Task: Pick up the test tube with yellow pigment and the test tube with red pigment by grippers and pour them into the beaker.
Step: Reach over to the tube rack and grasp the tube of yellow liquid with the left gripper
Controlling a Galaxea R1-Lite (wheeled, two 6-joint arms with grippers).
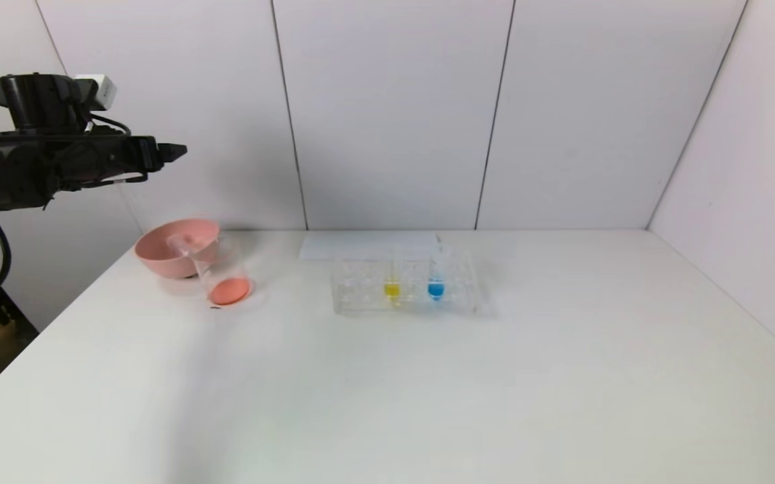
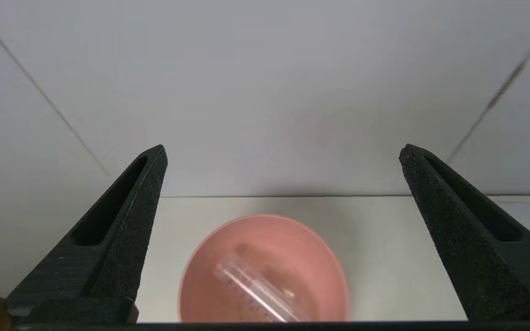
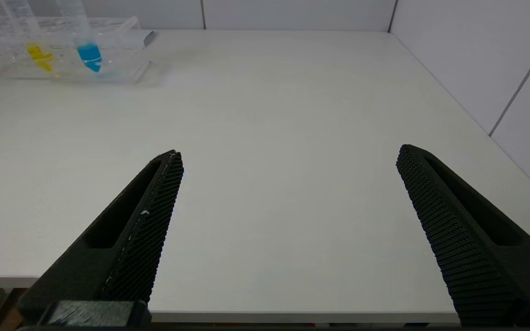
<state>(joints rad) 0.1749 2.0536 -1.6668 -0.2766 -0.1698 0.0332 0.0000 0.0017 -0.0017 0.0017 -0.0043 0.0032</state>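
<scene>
Below left gripper, fingers spread wide and empty: clear tube lying in pink bowl; beaker beside bowl.

Bench smooth matt white; bowl smooth pink plastic with a dull sheen; rack and beaker clear and glossy; left pincer fingers black, grainy-rough; right pincer fingers black, fine ribbed.

Yellow tube upright in rack; clear emptied tube lying in pink bowl; beaker holds red-orange liquid.
</scene>
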